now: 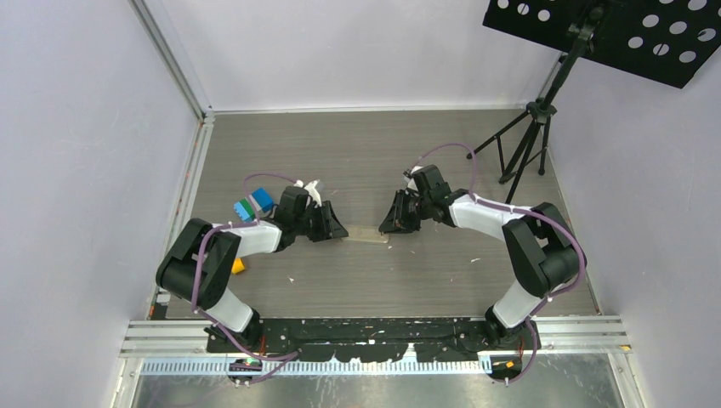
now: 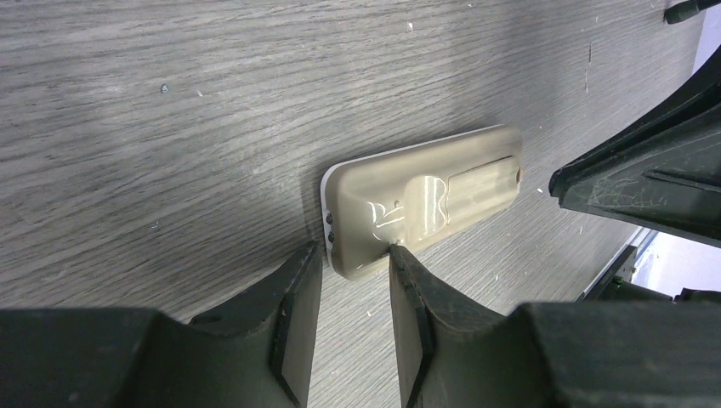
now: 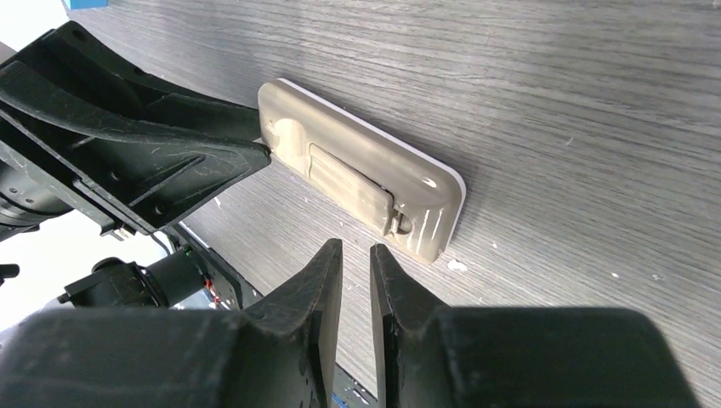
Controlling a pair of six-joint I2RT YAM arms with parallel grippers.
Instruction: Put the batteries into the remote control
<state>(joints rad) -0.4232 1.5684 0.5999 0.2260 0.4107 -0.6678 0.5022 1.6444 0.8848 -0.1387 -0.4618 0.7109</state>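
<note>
On the table [image 1: 442,161] lies a white-edged tan bar [image 2: 425,200]. The left gripper [image 2: 353,255] is partly open at its end; the right gripper [image 3: 355,255] is barely parted and empty. No batteries show, so loading looks unstarted.

No words, numbers, brand names or signs can be read in any of the three views. The only thing close to lettering is a small patch of raised, glossy marks moulded into the tan flat plastic bar [image 2: 425,200] lying on the bench. In the left wrist view the marks [image 2: 387,214] sit toward the bar's 7 o'clock end, beside a rounded hump. Glare breaks them up and no letter or number can be made out. In the right wrist view the same bar [image 3: 366,174] shows only plain moulded surfaces.
</note>
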